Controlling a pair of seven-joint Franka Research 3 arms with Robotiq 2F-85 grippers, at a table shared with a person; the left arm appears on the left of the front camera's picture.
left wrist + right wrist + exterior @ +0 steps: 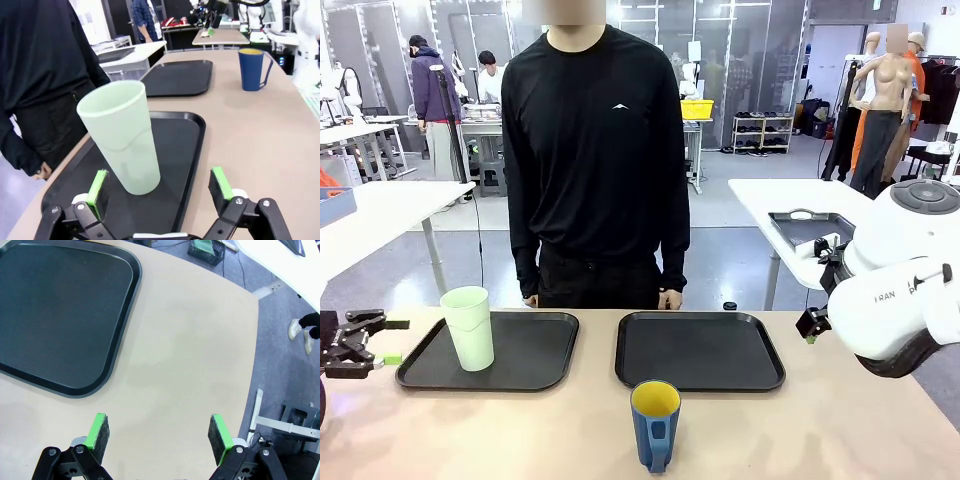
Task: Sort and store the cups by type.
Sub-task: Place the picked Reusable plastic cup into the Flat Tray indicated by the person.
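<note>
**Tumbler on tray, mug not yet sorted, both grippers empty**

Left gripper [159, 186]: jaws spread wide, holding nothing. It sits low at the left edge of the table [840, 430], just left of the left tray [535, 345]. In the left wrist view the mint-green tumbler [122, 137] stands upright ahead of the pads and clear of both.

Right gripper [159, 432]: also wide open and empty. It hangs above bare tabletop to the right of the right tray [700, 350]. In the front view most of it is hidden behind the arm's own body, so I can't judge its height well.

Task items:
- The tumbler stands at the left end of the left tray.
- The blue mug [655, 425], yellow inside, stands upright on bare table at the near edge. It is near the middle, just in front of the right tray, with its handle turned to the near side.
- The right tray has nothing on it.

The person [595, 150] stands at the far side with arms down, hands at the table edge.

My read is that the tumbler half is done and the mug is the step in hand, with the right tray as the likely target.

The next move probably falls to the right arm. It needs to swing left and near, drop to mug height and line the jaws across the body, clear of the handle. Then it lifts the mug over the tray rim and sets it down flat.
</note>
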